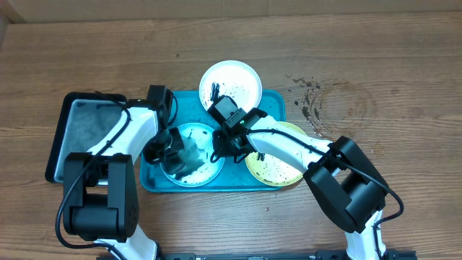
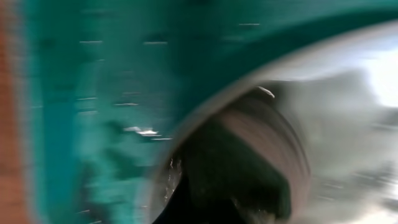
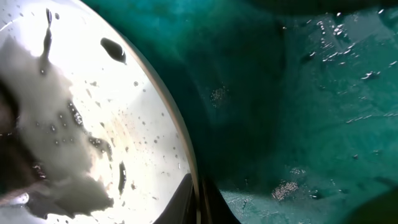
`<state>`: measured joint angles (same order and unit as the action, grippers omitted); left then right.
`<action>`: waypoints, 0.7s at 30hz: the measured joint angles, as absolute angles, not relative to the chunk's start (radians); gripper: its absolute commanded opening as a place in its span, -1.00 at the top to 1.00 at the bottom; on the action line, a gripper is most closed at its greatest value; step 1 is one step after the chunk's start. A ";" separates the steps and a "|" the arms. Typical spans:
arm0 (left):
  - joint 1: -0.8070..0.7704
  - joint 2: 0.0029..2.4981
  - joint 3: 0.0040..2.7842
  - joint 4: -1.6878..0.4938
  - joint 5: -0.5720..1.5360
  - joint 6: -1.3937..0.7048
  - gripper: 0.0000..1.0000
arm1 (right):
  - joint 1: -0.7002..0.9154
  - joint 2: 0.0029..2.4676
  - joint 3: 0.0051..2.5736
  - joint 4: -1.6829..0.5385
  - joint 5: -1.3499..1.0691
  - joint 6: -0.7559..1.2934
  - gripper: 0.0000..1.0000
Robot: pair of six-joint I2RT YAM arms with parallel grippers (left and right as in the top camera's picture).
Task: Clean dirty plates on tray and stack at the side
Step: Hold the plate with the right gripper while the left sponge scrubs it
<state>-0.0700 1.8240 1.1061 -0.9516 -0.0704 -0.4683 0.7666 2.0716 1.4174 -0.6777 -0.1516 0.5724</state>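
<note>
The turquoise tray (image 1: pixel 155 180) lies mid-table. The light blue plate (image 1: pixel 204 172), with black smears, sits in its left half. The yellow-green plate (image 1: pixel 278 170), speckled black, sits in its right half. The white plate (image 1: pixel 234 79), with black smears, rests over the tray's back rim. My left gripper (image 1: pixel 173 148) is over the light blue plate, shut on a dark sponge (image 2: pixel 249 162) pressed to the plate; this view is motion-blurred. My right gripper (image 1: pixel 220 148) is shut on the light blue plate's right rim (image 3: pixel 198 199), one finger on each side.
A smaller black tray with a grey inside (image 1: pixel 83 130) lies left of the turquoise tray, with a strip of bare table between them. Black crumbs (image 1: pixel 310 97) are scattered on the wooden table at the right back.
</note>
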 measured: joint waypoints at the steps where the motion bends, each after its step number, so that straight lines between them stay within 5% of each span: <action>1: -0.067 1.824 1.106 -0.961 -0.092 -0.468 0.92 | 0.768 2.072 1.417 -0.675 -0.155 0.572 0.93; 11: -0.058 1.840 1.356 -1.228 -0.217 -0.490 0.92 | 0.774 2.072 1.419 -0.682 -0.152 0.552 0.93; 21: 0.052 1.688 1.663 -1.272 -0.191 -0.499 0.91 | 0.780 2.070 1.574 -0.843 -0.068 0.400 0.93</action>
